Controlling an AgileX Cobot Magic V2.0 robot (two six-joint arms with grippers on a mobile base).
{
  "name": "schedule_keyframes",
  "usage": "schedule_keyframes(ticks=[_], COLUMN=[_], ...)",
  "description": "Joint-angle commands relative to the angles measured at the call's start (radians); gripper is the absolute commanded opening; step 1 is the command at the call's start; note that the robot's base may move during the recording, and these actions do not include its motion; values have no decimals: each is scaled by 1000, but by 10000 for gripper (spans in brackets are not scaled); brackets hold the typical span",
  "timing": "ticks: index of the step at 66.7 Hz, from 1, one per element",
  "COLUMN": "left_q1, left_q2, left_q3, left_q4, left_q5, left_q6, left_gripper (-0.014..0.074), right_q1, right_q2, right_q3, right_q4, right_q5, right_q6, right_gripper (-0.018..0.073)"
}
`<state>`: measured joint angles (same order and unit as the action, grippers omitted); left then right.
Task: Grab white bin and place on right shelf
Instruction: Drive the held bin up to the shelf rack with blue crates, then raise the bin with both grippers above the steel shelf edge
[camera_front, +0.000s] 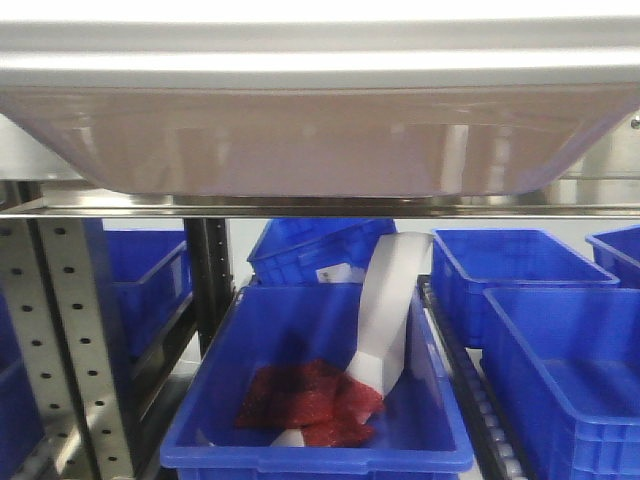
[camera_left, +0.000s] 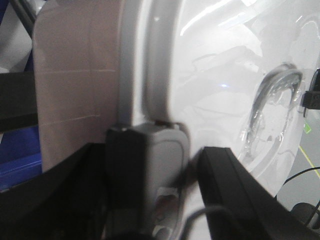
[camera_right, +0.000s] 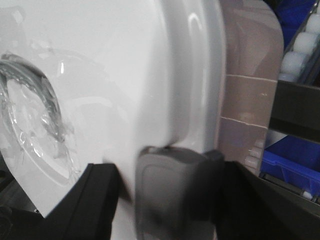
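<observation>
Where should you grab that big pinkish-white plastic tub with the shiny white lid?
Pinch the jutting rim of the glossy white lid at each end, one gripper per side. The pinkish-white plastic tub has smooth, slanted walls; the left gripper and right gripper clamp that rim.

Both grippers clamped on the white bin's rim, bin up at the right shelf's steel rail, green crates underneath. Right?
One thing is off: the crates underneath are blue, not green, as the exterior front-facing view shows. The rest holds. The left gripper and right gripper are each clamped on the white bin at its rim, and the bin is up at the right shelf steel rail.
</observation>
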<state>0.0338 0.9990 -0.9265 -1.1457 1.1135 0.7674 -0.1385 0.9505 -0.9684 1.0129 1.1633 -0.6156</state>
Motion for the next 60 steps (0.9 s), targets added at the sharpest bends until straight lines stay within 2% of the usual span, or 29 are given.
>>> schedule_keyframes(ticks=[1, 60], left_q1=[-23, -23], left_q2=[-21, -21], left_q3=[-37, -37], left_q4=[-186, -186], left_q5=[78, 78], left_q6=[5, 5], left_gripper=[241, 241], right_q1=[14, 14], right_q2=[-16, -16], right_q3=[-37, -37], right_q4=[212, 212], right_q5=[77, 77], right_q6=[-16, -16], right_gripper=[444, 444])
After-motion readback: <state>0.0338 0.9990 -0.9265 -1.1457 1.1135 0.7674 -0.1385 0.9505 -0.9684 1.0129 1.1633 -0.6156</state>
